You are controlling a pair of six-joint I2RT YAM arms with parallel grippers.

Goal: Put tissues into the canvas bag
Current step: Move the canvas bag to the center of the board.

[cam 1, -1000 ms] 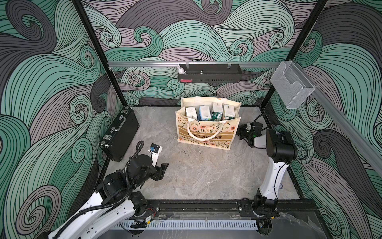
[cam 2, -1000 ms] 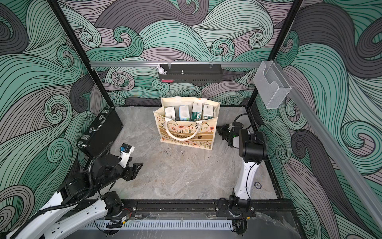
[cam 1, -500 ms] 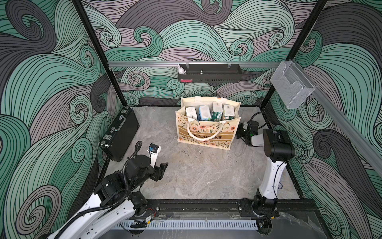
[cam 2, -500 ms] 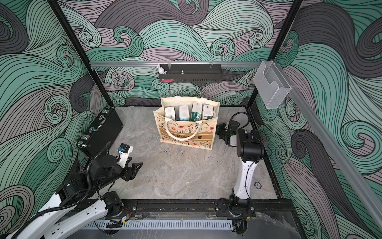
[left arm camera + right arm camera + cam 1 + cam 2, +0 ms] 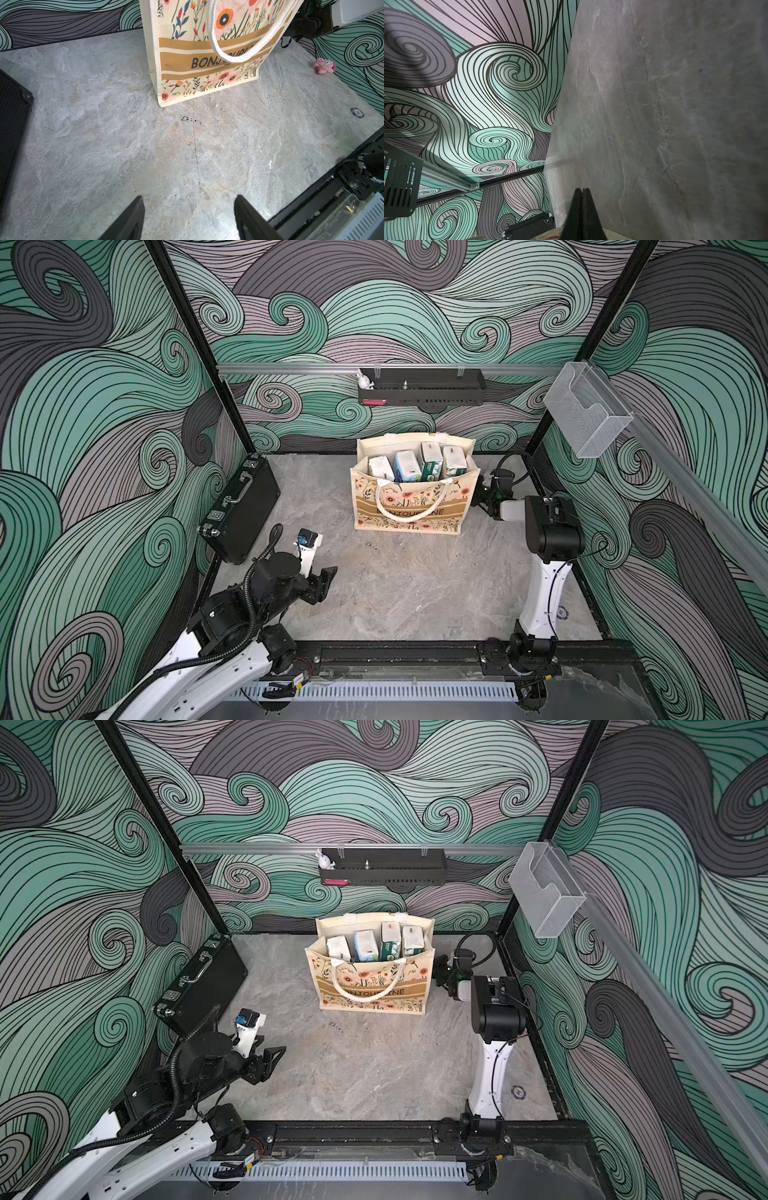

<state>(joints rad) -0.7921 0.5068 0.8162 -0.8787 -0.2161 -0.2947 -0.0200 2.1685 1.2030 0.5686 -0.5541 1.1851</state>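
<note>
The right gripper (image 5: 478, 494) is edging closer to the bag (image 5: 411, 508) and is now sitting just beside its side wall, jaws pressed fully together and gripping nothing. The left gripper (image 5: 189, 200) is hovering over the bare table (image 5: 415, 593) near the front, jaws spread wide and empty. The tissues (image 5: 417, 466) are standing upright inside the bag at the table's rear.
</note>
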